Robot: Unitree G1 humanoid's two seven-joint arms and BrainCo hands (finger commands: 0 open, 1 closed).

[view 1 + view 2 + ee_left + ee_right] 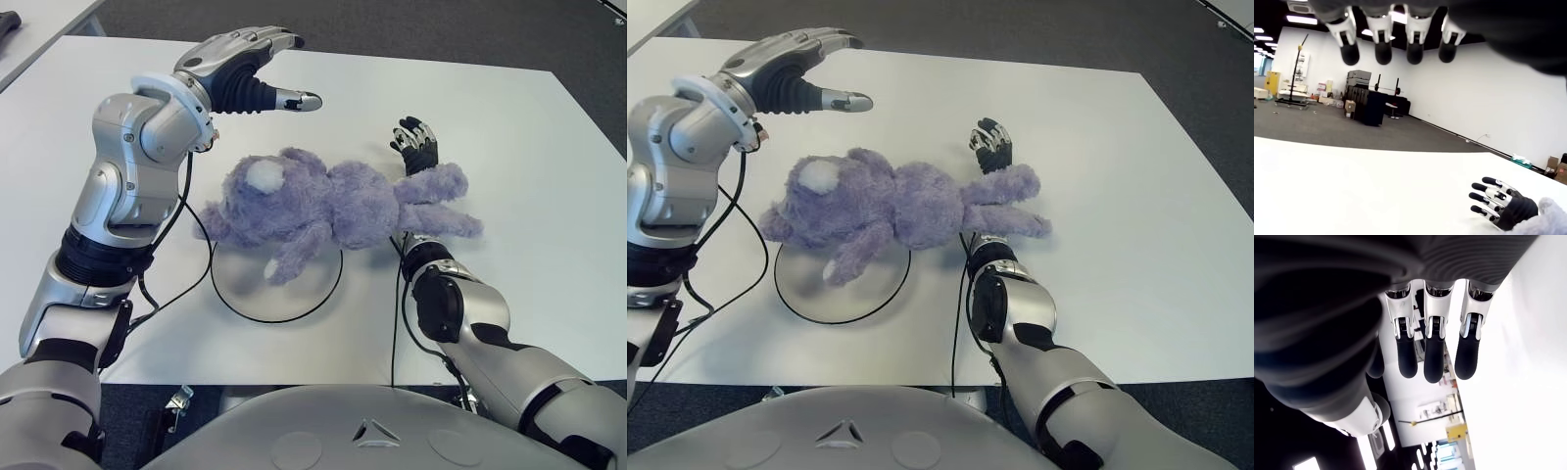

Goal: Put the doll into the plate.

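White tabletop (509, 127) fills the scene, dark carpet beyond its far edge. Purple plush doll (323, 206) lies on its side across the middle of the tabletop, head toward the robot's left, legs toward the right. Its head and one arm overlap the far part of the white plate (255, 289), a flat disc with a dark rim; body and legs lie off the plate on the bare tabletop. Left robot hand (257, 70) is raised above the tabletop, beyond and left of the doll's head, fingers (1382, 51) extended and spread, holding nothing, not touching the doll. Right robot hand (415, 144) shows just past the doll's legs, its forearm running under or beside them from the near edge; fingers (1434, 360) partly curled and apart, nothing between them. Whether the right palm touches the doll cannot be told. Black cable (167, 235) hangs from the left arm and loops near the plate.
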